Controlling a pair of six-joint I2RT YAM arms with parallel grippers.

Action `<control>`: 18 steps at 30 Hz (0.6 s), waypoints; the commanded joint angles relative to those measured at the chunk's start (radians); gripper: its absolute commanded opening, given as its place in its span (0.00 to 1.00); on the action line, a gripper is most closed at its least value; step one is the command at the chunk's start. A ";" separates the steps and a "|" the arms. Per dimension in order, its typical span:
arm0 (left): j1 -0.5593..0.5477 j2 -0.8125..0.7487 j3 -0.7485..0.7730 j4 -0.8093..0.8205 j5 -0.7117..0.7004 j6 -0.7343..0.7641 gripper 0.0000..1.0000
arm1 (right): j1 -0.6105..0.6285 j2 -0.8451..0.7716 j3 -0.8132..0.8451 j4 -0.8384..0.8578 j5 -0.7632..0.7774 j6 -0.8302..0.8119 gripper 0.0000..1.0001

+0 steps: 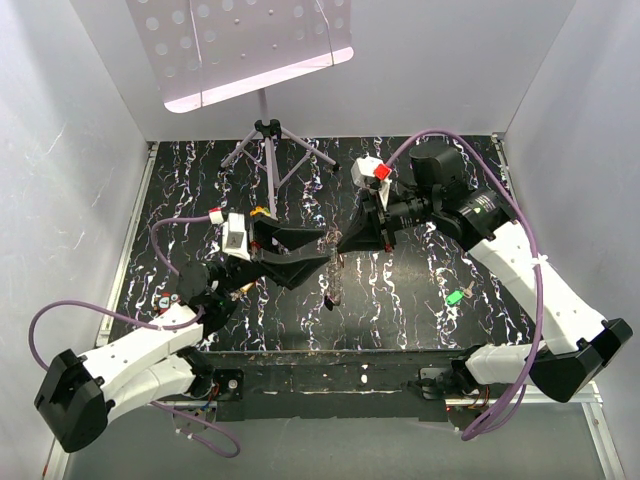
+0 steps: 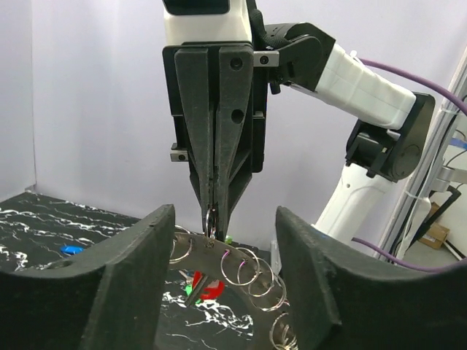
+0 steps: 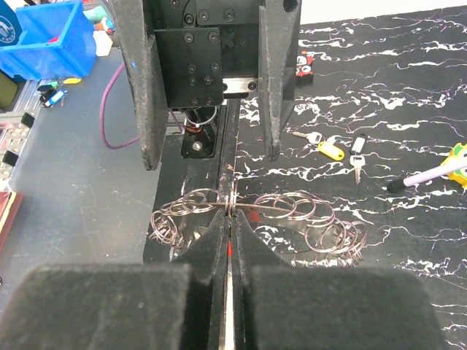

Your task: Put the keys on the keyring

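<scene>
The right tool [image 3: 230,216] is pressed together on the keyring cluster [image 3: 292,215], pinched at its middle with loops hanging at both sides. The left tool [image 2: 222,240] is spread, one finger at each side of that pinch. A yellow-headed key [image 3: 330,150] and a second key [image 3: 357,164] lie together on the black marbled desk [image 3: 408,87]; a green-headed key [image 1: 455,296] lies well apart.

no legible txt, labels or nos. in any view
</scene>
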 commanded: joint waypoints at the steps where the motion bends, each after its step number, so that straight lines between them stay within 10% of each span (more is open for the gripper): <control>1: -0.004 -0.050 0.006 -0.129 0.002 0.040 0.62 | -0.004 -0.033 0.010 -0.003 -0.022 -0.033 0.01; 12: -0.001 -0.123 0.365 -1.153 0.107 0.520 0.94 | 0.006 0.048 0.188 -0.615 0.199 -0.646 0.01; 18: -0.001 -0.011 0.457 -1.261 0.213 0.636 0.90 | 0.013 0.148 0.351 -0.865 0.311 -0.764 0.01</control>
